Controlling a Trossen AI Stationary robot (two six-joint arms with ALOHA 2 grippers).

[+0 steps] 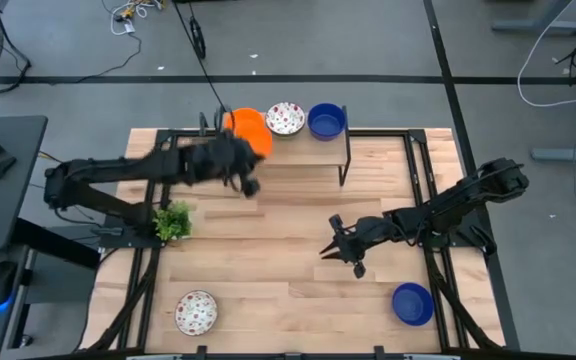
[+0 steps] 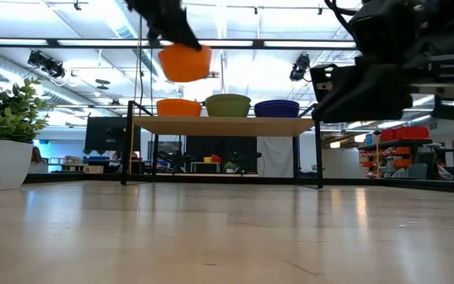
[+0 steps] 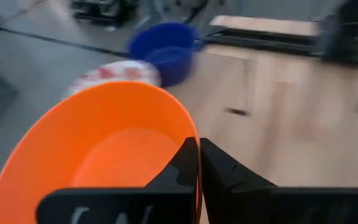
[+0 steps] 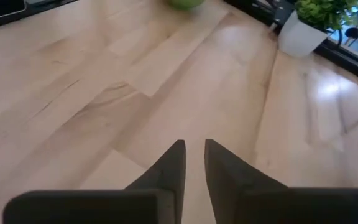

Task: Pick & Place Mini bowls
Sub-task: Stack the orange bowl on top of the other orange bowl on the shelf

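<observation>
My left gripper [image 1: 252, 154] is shut on an orange mini bowl [image 2: 185, 62] and holds it in the air above the left end of a small raised shelf [image 2: 227, 125] at the table's far edge. On the shelf stand an orange bowl [image 2: 178, 107], a speckled bowl [image 1: 285, 118] and a blue bowl [image 1: 326, 121]. My right gripper [image 1: 339, 254] hovers over bare table right of centre, its fingers [image 4: 174, 163] a little apart with nothing between them. My left gripper pinches the orange bowl's rim [image 3: 194, 148] on the side nearest the arm, one finger [image 3: 182, 167] inside the bowl and one [image 3: 222, 173] outside. The fingers slant down from the table's left. The bowl is lifted clear, opening upward, tilted a little.
A blue bowl [image 1: 412, 303] sits on the table near the front right, and a speckled bowl [image 1: 196, 312] near the front left. A small green plant in a white pot [image 1: 173, 222] stands at the left. The middle of the wooden table [image 1: 268, 250] is bare.
</observation>
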